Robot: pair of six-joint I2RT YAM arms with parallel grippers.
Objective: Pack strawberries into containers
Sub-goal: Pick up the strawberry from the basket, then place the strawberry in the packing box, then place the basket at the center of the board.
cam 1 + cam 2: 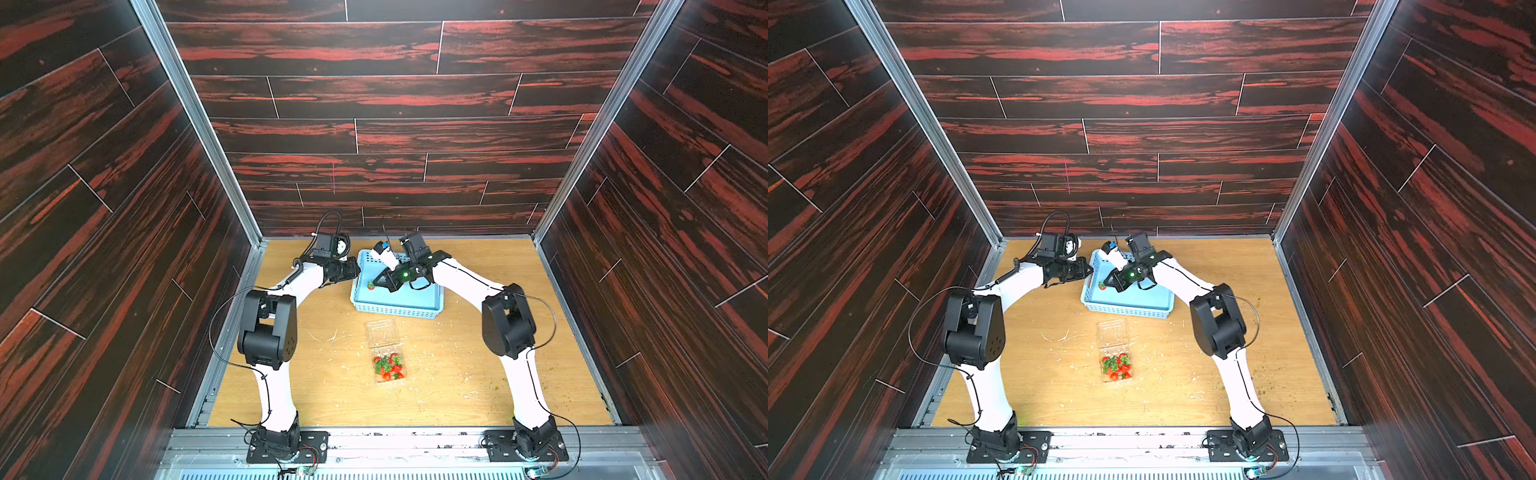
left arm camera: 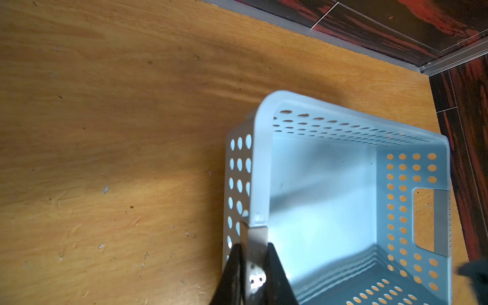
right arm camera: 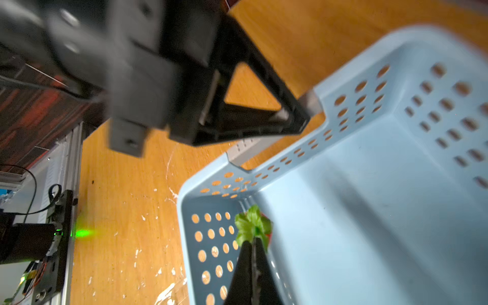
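In both top views: clear box (image 1: 380, 334) of strawberries (image 1: 388, 365) mid-desk (image 1: 457, 374); blue basket (image 1: 397, 311) at its 12 o'clock, one strawberry (image 1: 370, 285) in the basket's 8 o'clock corner.
Left wrist: left pincer (image 2: 253, 235) clamped on basket rim.
Right wrist: right pincer (image 3: 253, 243) closed on that strawberry's leafy cap.

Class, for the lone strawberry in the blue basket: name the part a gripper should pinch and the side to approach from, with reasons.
Likely best: pinch the strawberry by its green leafy cap, coming from above. The cap faces up, and the basket walls close beside it block a sideways approach.
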